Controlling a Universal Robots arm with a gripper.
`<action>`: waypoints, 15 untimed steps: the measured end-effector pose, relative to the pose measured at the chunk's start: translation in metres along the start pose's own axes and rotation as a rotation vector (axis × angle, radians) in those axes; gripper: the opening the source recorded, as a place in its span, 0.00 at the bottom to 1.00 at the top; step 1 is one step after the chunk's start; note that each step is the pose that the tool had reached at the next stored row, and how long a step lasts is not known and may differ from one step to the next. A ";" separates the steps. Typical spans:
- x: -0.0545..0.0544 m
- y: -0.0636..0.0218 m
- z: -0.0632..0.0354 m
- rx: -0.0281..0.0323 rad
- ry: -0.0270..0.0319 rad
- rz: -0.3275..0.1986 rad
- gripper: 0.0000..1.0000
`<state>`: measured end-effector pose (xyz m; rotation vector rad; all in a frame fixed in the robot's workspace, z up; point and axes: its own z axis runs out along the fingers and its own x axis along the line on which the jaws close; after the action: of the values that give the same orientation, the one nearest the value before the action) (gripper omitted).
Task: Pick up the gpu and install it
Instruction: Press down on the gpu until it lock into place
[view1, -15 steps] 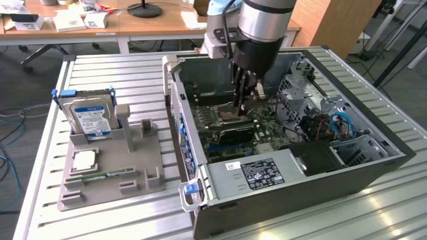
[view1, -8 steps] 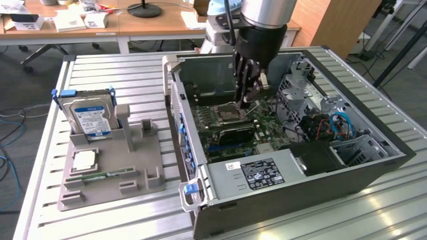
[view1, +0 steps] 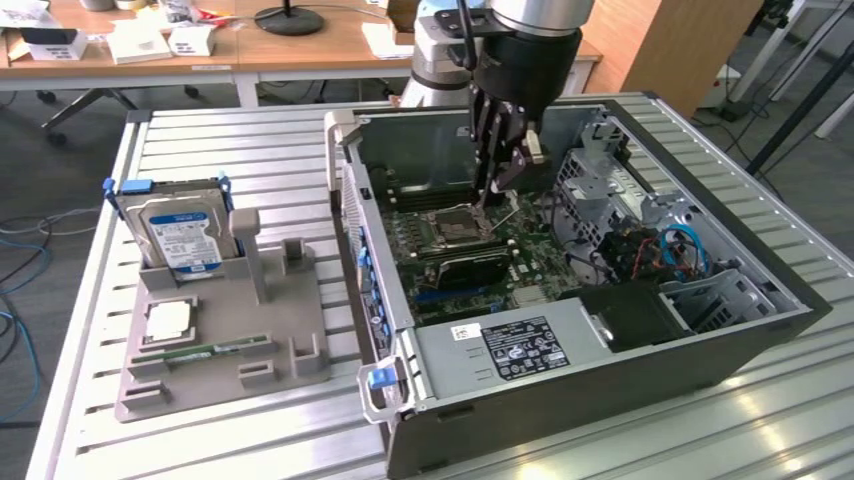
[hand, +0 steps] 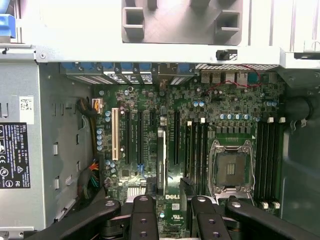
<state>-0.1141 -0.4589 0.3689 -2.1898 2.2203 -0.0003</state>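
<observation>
Your claw (view1: 505, 190) hangs inside the case (view1: 694, 365), over the board (hand: 140, 100) near the socket (hand: 231, 170). In the wrist view the fingers (hand: 144, 215) stand apart with bare board between them, so the claw is part open and holds nothing.

Look just past the fingertips and there's the gpu (hand: 161, 160), edge-on, standing upright in a long slot between the white slot (hand: 114, 134) and the memory banks. From the exterior view it reads as a dark card (view1: 470, 268) standing across the board, below the claw and apart from it.

By my read, the pick is done and the card is in its slot. Whether it sits fully down, I can't tell. Over on the tray (view1: 214, 375) the drive (view1: 180, 235) stands untouched, well apart from the case.
</observation>
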 end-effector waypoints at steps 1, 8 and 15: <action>0.000 0.0000 0.0000 -0.0001 0.0000 0.000 0.33; 0.000 0.0000 0.0000 -0.0001 0.0000 0.000 0.33; 0.000 0.0000 0.0000 0.0000 -0.0001 0.000 0.19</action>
<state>-0.1141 -0.4589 0.3689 -2.1898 2.2203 -0.0002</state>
